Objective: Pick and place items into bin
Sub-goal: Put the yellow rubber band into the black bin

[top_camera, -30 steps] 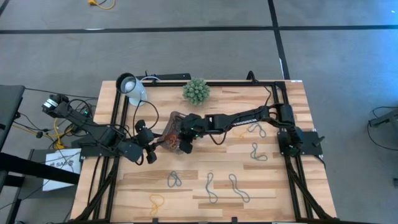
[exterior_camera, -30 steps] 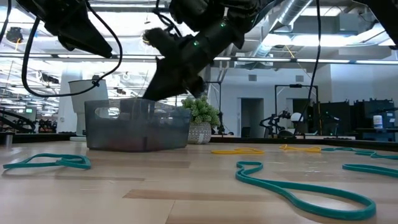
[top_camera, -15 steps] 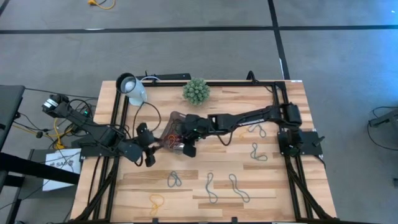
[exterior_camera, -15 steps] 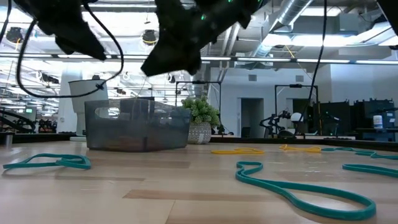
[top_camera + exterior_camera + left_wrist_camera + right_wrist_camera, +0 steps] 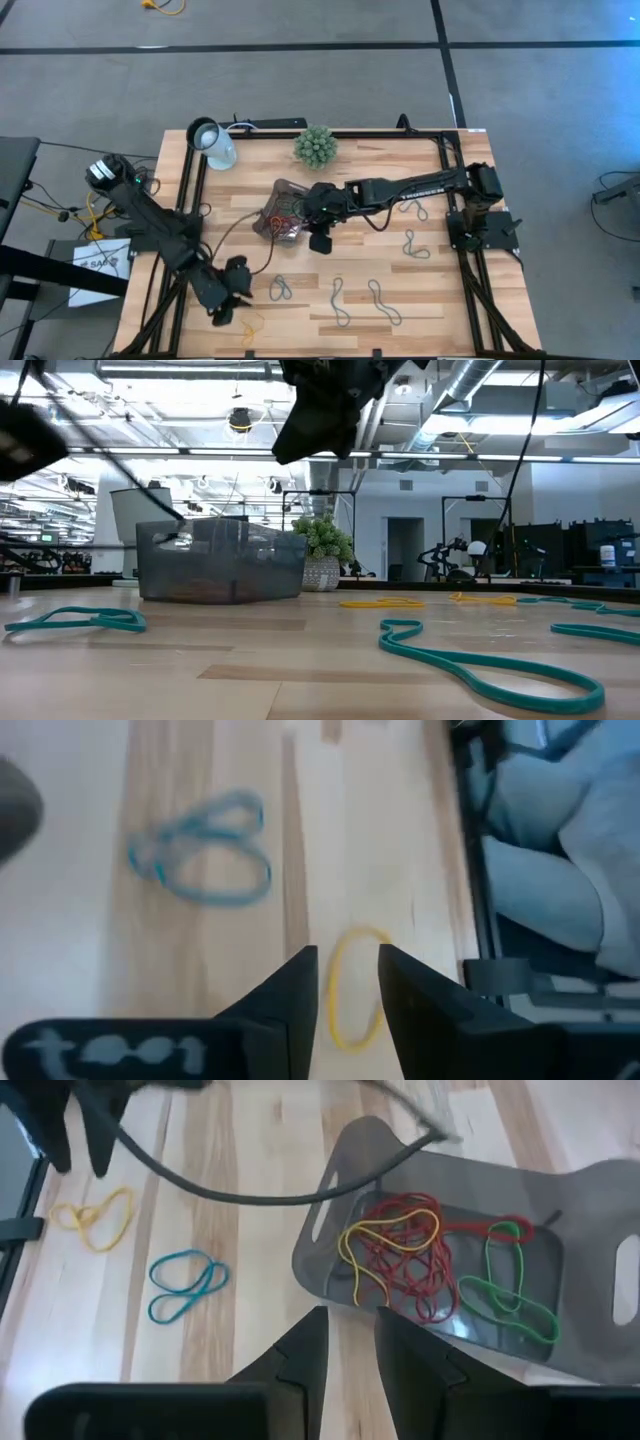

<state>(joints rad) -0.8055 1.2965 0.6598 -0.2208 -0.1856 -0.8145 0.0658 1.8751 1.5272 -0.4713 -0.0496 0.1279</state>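
Hovering over a yellow loop (image 5: pixel 352 988), the left pincer (image 5: pixel 345 990), fingers slightly spread.

Table (image 5: pixel 440 290): pale wood planks, visible grain, smooth with a soft sheen.
Bin (image 5: pixel 575 1345): smoky translucent plastic, smooth, slightly glossy.
Loops in bin (image 5: pixel 400 1260): thin rubbery bands, red, yellow and green, matt.
Teal loop (image 5: pixel 185 1285): same rubbery look, matt.
Yellow loop (image 5: pixel 352 988): thin, rubbery.
Right gripper (image 5: pixel 350 1350): fingers of dark matt plastic.
Left gripper (image 5: pixel 345 990): dark matt fingers.
Table frame (image 5: pixel 470 270): black metal rails, matt.
Floor (image 5: pixel 300 80): grey, smooth, concrete-like, with a faint sheen.
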